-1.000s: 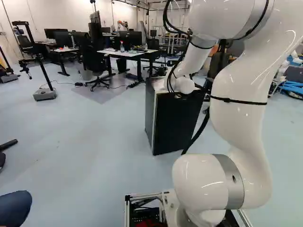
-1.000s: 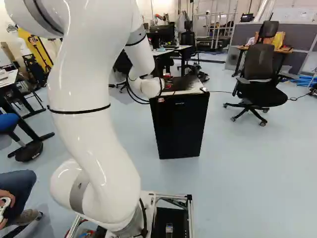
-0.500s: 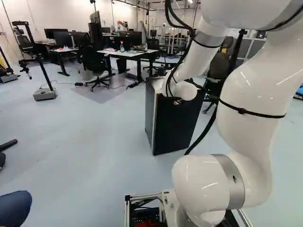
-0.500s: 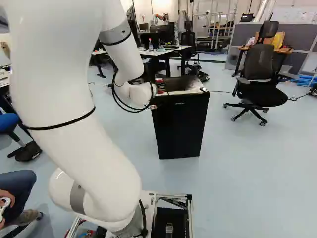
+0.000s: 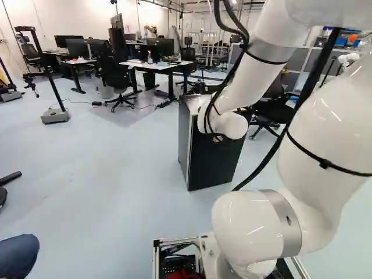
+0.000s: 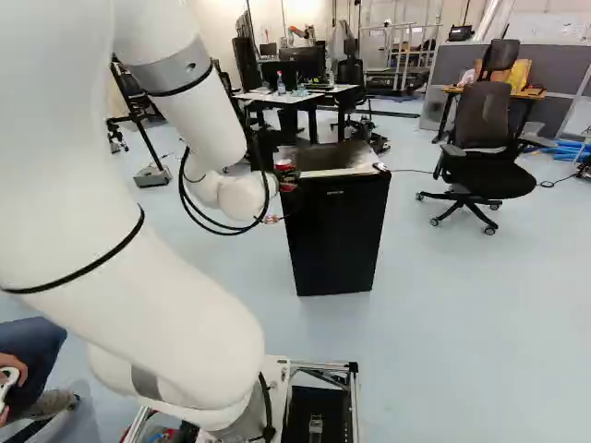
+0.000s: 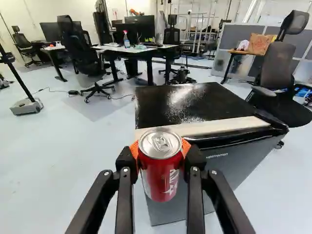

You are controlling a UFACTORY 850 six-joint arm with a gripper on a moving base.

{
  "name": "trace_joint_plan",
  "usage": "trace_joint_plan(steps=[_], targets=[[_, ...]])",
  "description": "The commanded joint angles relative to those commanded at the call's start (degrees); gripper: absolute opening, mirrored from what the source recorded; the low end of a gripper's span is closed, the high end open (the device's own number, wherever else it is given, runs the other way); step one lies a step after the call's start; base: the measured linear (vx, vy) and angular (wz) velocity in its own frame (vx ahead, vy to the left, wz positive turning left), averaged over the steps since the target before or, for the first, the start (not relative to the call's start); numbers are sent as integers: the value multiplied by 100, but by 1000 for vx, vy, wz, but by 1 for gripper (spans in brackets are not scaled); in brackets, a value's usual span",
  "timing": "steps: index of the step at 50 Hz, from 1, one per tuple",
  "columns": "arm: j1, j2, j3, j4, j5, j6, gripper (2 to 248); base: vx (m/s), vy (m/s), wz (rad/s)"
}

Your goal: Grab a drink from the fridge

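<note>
Can [image 7: 162,175], red with a silver top, upright, right between the two fingers of the claw [image 6: 287,175], with an orange pad [image 7: 186,148] against each side. Parted by just the width of the can, fingers on both flanks, so a firm hold on it and nothing else. Top and near face in plain sight in the wrist view; sides partly covered by the pads and fingers, far side out of sight. In the right base view, only a small dark and red patch beside the arm's white wrist [image 6: 242,196], with fingers hard to pick out against the black behind. In the left base view, both can and claw hidden behind the wrist. Upper part of the arm cut off by the edge of both base views. Just past the can, the fridge [image 6: 337,235], door closed, with a pale strip [image 7: 214,127] along the front of its glossy black top [image 7: 195,102]. Front corner partly covered by the can in the wrist view; gap between can and fridge hard to judge. Beyond, to the right of the fridge in the right base view, a black office chair [image 6: 484,120]. Farther back, a desk [image 7: 114,48] with a spray bottle [image 7: 126,40] on it.
</note>
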Motion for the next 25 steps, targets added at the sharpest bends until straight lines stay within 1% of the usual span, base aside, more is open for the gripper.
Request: trace_joint_plan(steps=[12, 25], targets=[[102, 393, 478, 27, 4, 0, 100, 0, 0, 0], [188, 726, 884, 49, 8, 0, 100, 0, 0, 0]])
